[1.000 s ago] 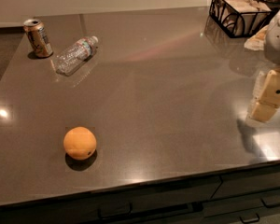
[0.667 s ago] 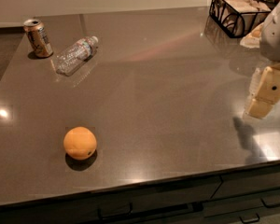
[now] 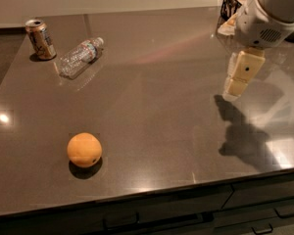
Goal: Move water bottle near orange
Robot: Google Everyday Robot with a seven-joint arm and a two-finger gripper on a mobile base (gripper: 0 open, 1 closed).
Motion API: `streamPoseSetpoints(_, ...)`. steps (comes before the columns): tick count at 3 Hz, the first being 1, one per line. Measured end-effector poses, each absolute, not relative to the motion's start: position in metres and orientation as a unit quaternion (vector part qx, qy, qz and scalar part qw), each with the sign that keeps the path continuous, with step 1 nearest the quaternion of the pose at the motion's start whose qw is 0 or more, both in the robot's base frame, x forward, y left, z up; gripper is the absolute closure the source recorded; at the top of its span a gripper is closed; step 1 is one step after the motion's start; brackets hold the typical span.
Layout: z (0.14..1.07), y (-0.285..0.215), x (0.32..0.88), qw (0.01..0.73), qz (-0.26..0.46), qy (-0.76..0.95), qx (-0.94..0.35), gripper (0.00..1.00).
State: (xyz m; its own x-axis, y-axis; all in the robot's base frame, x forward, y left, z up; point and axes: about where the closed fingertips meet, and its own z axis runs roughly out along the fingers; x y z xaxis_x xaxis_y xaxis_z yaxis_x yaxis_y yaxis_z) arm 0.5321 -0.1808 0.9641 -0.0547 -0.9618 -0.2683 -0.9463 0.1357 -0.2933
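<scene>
The water bottle (image 3: 79,57) is a clear crinkled plastic bottle with a white cap. It lies on its side at the far left of the dark table, next to a tan-gold can. The orange (image 3: 84,150) sits near the table's front edge, left of centre, well apart from the bottle. My gripper (image 3: 236,84) hangs above the right side of the table, far from both, with cream-coloured fingers pointing down and nothing in it.
A tan-gold drink can (image 3: 40,38) stands upright at the far left corner. A black wire basket (image 3: 232,3) stands at the far right, behind my arm. Drawers with handles (image 3: 264,227) run below the table's front edge.
My arm and gripper have moved left and further over the table. The bottle, can and orange have not moved.
</scene>
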Motion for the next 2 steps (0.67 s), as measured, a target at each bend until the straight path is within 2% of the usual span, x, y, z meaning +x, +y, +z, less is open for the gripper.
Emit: streamPoseSetpoints(2,0.943,-0.119,0.632,0.23,-0.012,0.64,-0.733,0.0)
